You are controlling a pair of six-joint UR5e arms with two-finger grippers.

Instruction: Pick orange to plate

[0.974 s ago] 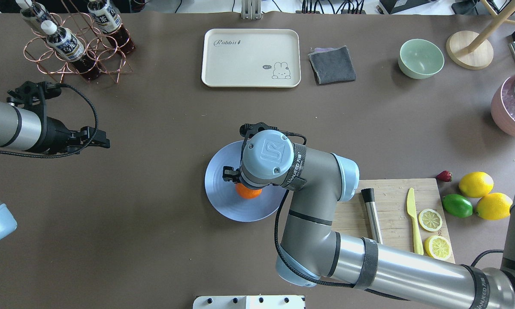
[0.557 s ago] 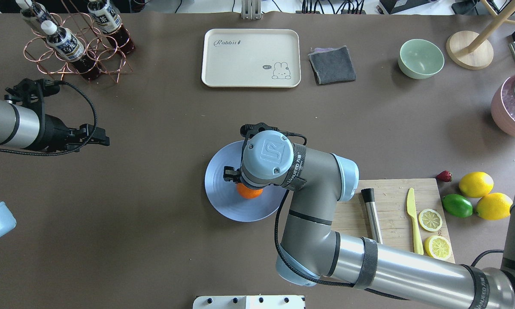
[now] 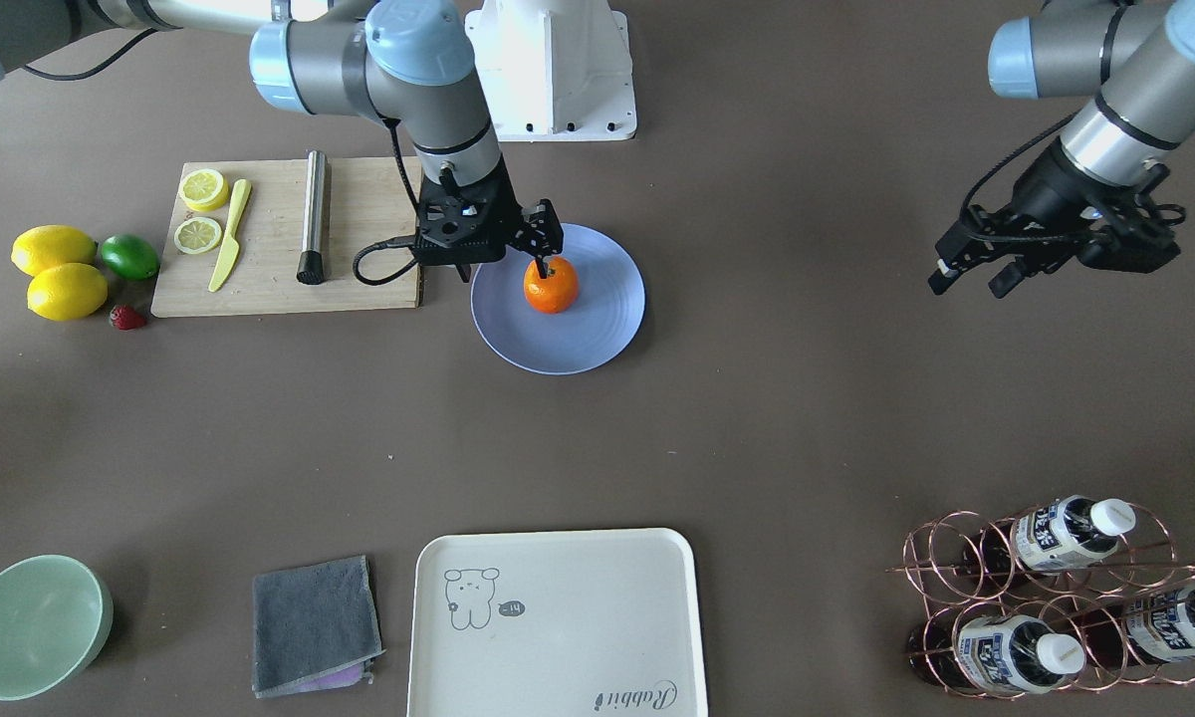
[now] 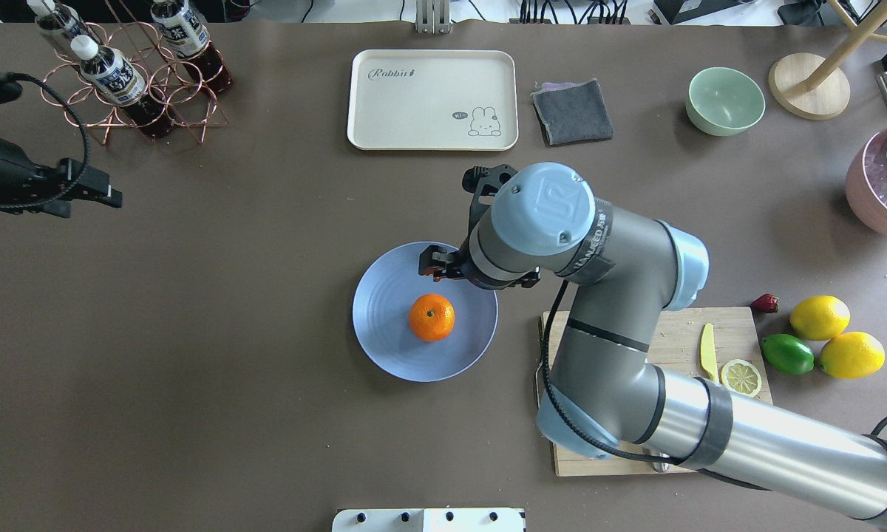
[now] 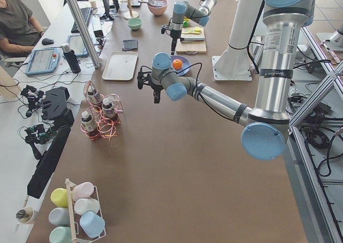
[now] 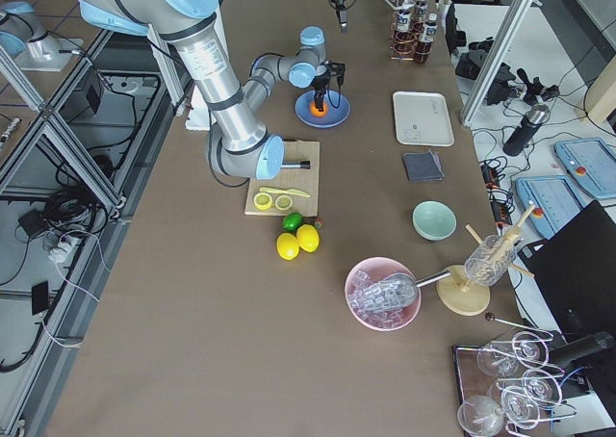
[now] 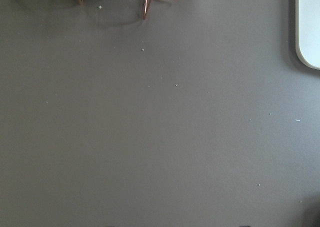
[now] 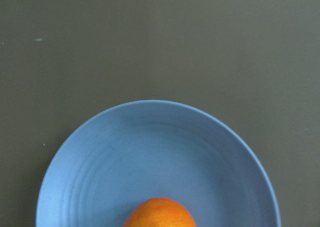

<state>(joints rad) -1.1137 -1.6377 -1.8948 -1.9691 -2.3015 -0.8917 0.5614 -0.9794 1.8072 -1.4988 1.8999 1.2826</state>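
Observation:
The orange (image 4: pixel 432 317) lies free near the middle of the blue plate (image 4: pixel 384 325). In the front view the orange (image 3: pixel 551 285) rests on the plate (image 3: pixel 597 329) with nothing gripping it. My right gripper (image 4: pixel 437 266) hangs above the plate's far rim, open and empty, and in the front view the right gripper (image 3: pixel 538 244) stands just over the fruit. The right wrist view looks down on the plate (image 8: pixel 150 152) with the top of the orange (image 8: pixel 159 214) at its lower edge. My left gripper (image 4: pixel 89 196) is open, far off at the table's left edge.
A cream tray (image 4: pixel 432 100), a grey cloth (image 4: pixel 571 111) and a green bowl (image 4: pixel 724 100) line the far side. A bottle rack (image 4: pixel 133 74) stands far left. The cutting board (image 4: pixel 732 332), lemons (image 4: pixel 820 318) and lime (image 4: pixel 787 354) lie right of the plate.
My right gripper has let go of the orange, risen and drawn back to the right, so the fruit now shows whole on the plate. The left arm has pulled away to the far left.

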